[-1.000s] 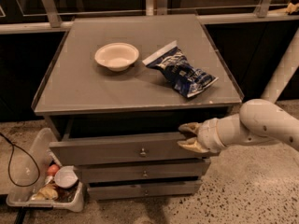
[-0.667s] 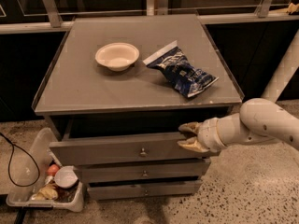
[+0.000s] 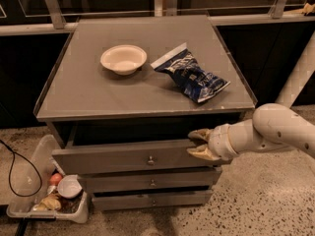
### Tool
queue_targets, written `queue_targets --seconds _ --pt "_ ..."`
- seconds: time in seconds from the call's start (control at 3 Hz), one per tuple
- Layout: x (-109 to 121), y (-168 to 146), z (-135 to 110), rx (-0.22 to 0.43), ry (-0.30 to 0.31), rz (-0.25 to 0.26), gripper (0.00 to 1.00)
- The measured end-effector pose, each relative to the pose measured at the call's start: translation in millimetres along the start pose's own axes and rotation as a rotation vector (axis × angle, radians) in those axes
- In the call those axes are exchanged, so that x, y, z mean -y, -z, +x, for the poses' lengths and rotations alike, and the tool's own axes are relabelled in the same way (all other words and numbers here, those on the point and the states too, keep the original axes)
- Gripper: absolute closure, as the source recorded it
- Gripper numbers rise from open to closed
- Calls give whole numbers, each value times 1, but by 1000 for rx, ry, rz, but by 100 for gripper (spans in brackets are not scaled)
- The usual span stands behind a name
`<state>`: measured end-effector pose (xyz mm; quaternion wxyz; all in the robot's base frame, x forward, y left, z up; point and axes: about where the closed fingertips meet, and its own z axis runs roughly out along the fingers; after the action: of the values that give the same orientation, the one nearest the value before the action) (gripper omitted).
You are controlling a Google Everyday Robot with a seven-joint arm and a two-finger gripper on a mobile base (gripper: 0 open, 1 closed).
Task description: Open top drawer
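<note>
The top drawer [image 3: 113, 159] is the widest grey front of three, with a small round knob [image 3: 150, 160] at its centre. It stands pulled out a little from the grey cabinet, with a dark gap behind its top edge. My gripper [image 3: 198, 144] is at the right end of this front, reaching in from the right on a white arm [image 3: 275, 129]. Its tan fingers [image 3: 200, 133] are spread, one above the front's top edge and one over its face.
A white bowl [image 3: 123, 58] and a blue chip bag [image 3: 192, 75] lie on the cabinet top [image 3: 88, 97]. Two narrower drawers [image 3: 152, 182] sit below. A clear bin of items [image 3: 47, 198] and a black cable [image 3: 19, 166] lie on the floor at left.
</note>
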<state>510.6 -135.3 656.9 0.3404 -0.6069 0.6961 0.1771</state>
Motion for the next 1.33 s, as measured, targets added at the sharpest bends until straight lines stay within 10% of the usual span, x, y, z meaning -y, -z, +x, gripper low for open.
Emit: queue_targets --seconds 0.67,1.33 --pt "-3 1 0 16 2 -20 11" --pt "-36 10 14 54 6 -75 37"
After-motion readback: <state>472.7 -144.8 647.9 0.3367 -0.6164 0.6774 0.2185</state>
